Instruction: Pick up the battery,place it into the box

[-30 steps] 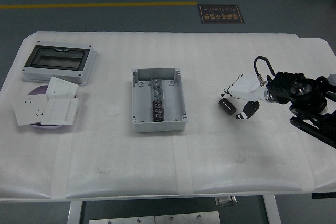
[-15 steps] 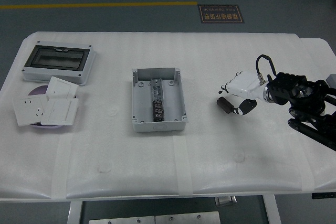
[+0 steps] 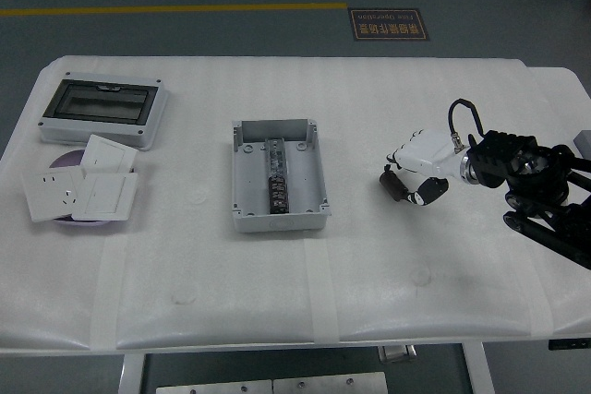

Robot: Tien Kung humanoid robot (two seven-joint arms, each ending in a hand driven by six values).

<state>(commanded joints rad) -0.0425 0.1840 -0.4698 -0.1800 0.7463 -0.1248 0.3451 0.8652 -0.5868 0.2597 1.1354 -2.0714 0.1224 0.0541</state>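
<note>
Battery sits on the worktop at 3 o'clock from the box, well apart from it. Right hand is over it, fingers curled around the dark cylinder; can't tell if the grip is firm. Risks: small round body rolls out of a partial pinch on lift, or gets dropped short of the box. Terminal strip inside could block a flat landing. Left hand not visible.

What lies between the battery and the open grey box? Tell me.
Nothing: in the head view, only bare white table separates the battery, at the right hand, from the box.
</note>
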